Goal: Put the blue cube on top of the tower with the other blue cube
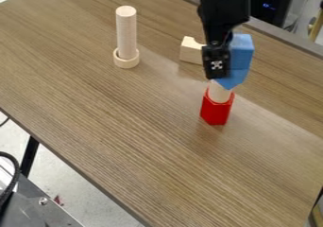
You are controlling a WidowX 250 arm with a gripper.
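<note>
Tool (221, 71): at the blue cubes, can't tell if gripping or how wide
Upper blue cube (242, 52): above the lower one, beside tool
Lower blue cube (234, 77): top of tower
Tower (216, 109): red at base, pale cylinder (219, 93) above
Bench (132, 141): also upright wooden rod (127, 34) in ring (127, 62)

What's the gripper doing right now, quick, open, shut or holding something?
Gripper: can't tell whether it's open or closed; it's at the upper blue cube, but a grip on it can't be confirmed.
</note>
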